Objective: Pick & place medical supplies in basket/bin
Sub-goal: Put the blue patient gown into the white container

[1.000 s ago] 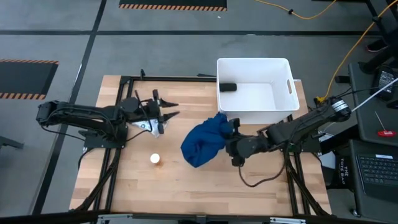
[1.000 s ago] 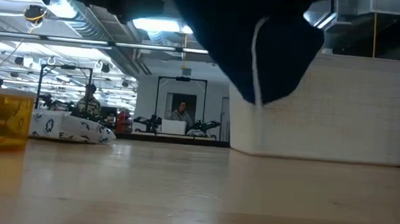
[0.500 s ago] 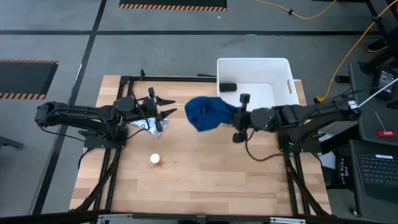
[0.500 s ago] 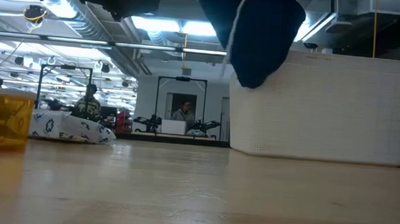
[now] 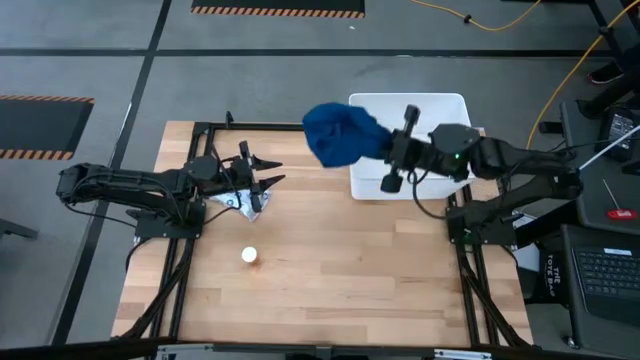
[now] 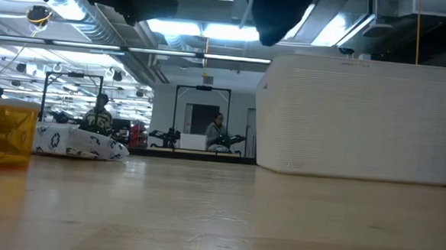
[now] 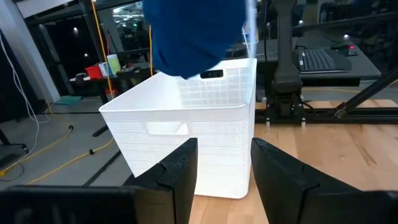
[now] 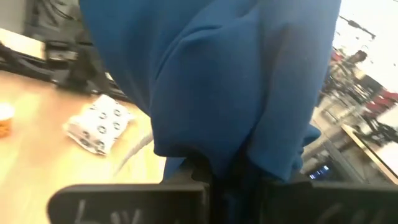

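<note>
The dark-blue cloth (image 5: 343,135) hangs bunched in my shut right gripper (image 5: 388,150), in the air over the left rim of the white tub (image 5: 440,97); it fills the right wrist view (image 8: 211,81) and shows at the top of the low view (image 6: 278,13). The black cylinder (image 7: 211,74) lies inside the tub (image 7: 186,118). The white packet (image 5: 240,203) lies flat on the table next to my open left gripper (image 5: 270,172), which holds nothing. The white-orange round item (image 5: 249,256) stands on the table nearer the front. My right gripper pinches a bunched fold of the cloth (image 8: 224,152) between its two fingers, several layers together. The fingers come in about level from the table's right side. The cloth is lifted clear and bulges out past the fingertips toward the table's left, slack.
A black frame (image 5: 200,130) runs along the table's edges and under both arms. Bare wood (image 5: 350,270) stretches across the middle and near side of the table. The tub (image 6: 361,117) stands at the far right corner. People show in the room behind.
My right gripper, still shut on the cloth, has risen and swung from the table's middle toward the far edge, ending over the tub's left rim. The cloth has gone with it, from hanging low near the table to well above the tub's rim.
</note>
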{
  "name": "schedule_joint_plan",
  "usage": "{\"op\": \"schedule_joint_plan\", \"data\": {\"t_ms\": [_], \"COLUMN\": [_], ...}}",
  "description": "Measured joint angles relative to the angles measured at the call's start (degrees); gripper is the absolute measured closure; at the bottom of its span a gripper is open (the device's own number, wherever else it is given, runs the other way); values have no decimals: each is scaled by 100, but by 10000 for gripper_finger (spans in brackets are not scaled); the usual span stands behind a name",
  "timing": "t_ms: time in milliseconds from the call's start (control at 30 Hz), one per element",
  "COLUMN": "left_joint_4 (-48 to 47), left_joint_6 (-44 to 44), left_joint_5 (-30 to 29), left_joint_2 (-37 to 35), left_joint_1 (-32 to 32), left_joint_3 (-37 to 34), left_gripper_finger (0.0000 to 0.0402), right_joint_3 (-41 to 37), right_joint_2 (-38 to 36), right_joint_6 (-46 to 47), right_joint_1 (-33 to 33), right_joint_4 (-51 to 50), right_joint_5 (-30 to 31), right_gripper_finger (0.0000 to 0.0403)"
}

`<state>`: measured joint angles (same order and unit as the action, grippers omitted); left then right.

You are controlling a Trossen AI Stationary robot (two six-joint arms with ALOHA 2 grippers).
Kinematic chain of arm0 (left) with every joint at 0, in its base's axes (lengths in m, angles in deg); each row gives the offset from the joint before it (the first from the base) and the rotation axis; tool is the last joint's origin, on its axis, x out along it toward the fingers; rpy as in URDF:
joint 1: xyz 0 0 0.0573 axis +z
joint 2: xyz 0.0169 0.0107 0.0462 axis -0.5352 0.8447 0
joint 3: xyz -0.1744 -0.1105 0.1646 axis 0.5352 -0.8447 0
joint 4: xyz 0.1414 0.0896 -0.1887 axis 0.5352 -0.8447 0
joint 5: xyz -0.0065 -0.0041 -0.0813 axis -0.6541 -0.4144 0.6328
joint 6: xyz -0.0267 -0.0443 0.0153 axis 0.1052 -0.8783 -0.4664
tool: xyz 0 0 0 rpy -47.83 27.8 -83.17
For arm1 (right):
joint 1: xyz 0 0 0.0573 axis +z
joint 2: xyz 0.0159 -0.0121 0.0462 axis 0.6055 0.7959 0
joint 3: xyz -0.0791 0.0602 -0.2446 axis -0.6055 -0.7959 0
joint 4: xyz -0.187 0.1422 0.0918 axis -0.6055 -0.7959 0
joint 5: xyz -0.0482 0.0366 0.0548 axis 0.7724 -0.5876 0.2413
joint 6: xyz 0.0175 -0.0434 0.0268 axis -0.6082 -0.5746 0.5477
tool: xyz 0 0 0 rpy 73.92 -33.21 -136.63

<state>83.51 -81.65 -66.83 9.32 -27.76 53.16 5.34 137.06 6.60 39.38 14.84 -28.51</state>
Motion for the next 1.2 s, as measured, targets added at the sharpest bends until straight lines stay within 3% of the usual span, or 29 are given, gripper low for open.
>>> {"op": "schedule_joint_plan", "data": {"t_ms": [200,400,567,1200], "left_joint_4": [0,0,0,2], "left_joint_6": [2,4,4,2], "left_joint_5": [0,0,0,0], "left_joint_2": [0,0,0,0], "left_joint_1": [0,0,0,1], "left_joint_3": [-2,0,-2,-2], "left_gripper_finger": [258,258,258,258], "right_joint_3": [221,219,212,-335], "right_joint_2": [0,7,7,4], "right_joint_6": [-2,67,358,374], "right_joint_1": [-373,-769,-1047,-1942], "right_joint_4": [-695,-1832,-2559,-3057], "right_joint_5": [634,760,1214,1713], "right_gripper_finger": [371,371,371,371]}}
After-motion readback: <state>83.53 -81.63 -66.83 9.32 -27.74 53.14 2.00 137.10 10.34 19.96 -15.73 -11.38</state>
